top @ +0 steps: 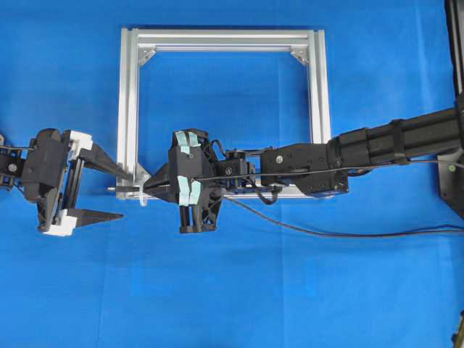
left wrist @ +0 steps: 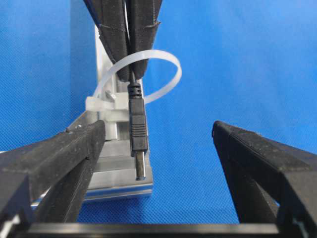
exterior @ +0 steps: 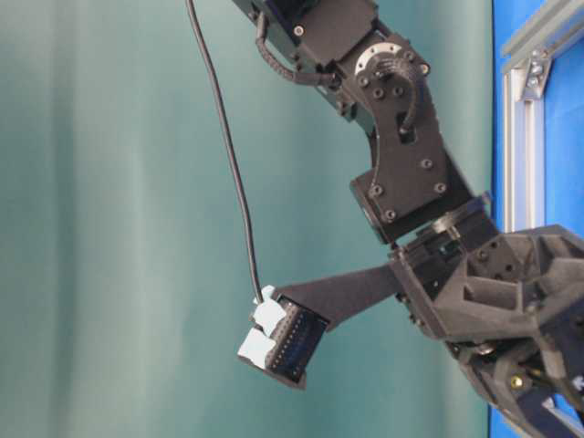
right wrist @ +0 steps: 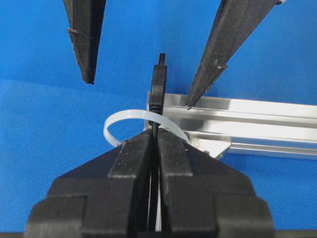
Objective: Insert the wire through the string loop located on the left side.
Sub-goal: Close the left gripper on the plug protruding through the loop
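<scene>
the right gripper [right wrist: 154,144] is clamped on the wire [left wrist: 132,87] just behind its plug tip [left wrist: 139,144], with the jaws pressed together on the cable. the plug has passed through the string loop [left wrist: 166,67], which stands at the front left corner of the aluminium frame [top: 127,94] on the blue tabletop [top: 232,290]. the left gripper [left wrist: 158,163] is spread wide, its fingers [left wrist: 64,153] on either side of the plug and not touching it. judgement: the insertion appears achieved, and the handover is the pending step. risks from here: if the left jaws close off-centre, one finger may push the plug sideways and drag the loop, which looks thin and flexible. if the right gripper releases before the left has a firm hold, the trailing cable's weight could pull the plug back out of the loop. one left finger sits close beside the frame corner, so a closing stroke might catch the frame.
</scene>
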Controlling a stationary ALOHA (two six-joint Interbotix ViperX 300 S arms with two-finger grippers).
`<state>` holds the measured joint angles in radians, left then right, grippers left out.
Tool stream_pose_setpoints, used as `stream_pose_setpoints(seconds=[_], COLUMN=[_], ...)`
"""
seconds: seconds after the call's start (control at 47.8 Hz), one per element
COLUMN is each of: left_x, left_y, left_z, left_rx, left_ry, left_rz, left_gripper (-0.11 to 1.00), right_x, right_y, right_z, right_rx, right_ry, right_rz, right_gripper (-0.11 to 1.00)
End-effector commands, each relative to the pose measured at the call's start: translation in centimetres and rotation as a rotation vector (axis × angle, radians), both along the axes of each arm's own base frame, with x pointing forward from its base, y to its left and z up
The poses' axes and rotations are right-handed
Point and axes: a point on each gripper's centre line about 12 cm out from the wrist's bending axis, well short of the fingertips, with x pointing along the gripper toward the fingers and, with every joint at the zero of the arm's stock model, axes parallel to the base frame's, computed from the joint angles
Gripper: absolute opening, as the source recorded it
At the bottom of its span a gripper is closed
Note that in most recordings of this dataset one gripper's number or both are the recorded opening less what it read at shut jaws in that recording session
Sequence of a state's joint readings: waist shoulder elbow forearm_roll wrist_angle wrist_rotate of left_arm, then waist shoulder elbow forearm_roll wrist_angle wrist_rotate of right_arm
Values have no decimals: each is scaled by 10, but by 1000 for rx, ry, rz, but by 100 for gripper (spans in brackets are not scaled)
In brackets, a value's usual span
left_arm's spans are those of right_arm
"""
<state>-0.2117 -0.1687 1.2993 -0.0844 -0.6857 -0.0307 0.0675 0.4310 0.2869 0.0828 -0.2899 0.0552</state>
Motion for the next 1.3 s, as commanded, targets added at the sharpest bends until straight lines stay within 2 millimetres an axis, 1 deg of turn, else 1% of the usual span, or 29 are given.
stream_pose_setpoints(seconds=[0.0, 0.481, 0.628, 0.691, 0.753, 0.879, 0.942, 0.963, 1.277], left_x=[5, 5, 9, 13, 16, 18, 17, 17, 15], left_y=[0, 0, 3, 2, 1, 0, 0, 1, 1], left_z=[6, 6, 9, 11, 12, 11, 10, 10, 9], left_rx=[-4, -3, -6, -8, -8, -5, -7, -6, -5], left_ry=[-27, -31, -42, -51, -56, -47, -36, -33, -24], left_rz=[1, 0, 16, 15, 14, 13, 14, 14, 15], left_gripper=[90, 90, 87, 79, 64, 26, 11, 8, 9], right_x=[3, 3, 3, 3, 3, 3, 3, 3, 3], right_y=[0, 0, 0, -1, -1, 0, -1, -1, -1], right_z=[16, 16, 16, 16, 16, 16, 16, 16, 16], right_rx=[4, 4, 4, 4, 4, 4, 4, 4, 4], right_ry=[-38, -37, -38, -38, -40, -40, -40, -40, -41], right_rz=[-1, -1, -1, -2, -3, -1, -3, -3, -3], right_gripper=[0, 0, 0, 0, 0, 0, 0, 0, 0])
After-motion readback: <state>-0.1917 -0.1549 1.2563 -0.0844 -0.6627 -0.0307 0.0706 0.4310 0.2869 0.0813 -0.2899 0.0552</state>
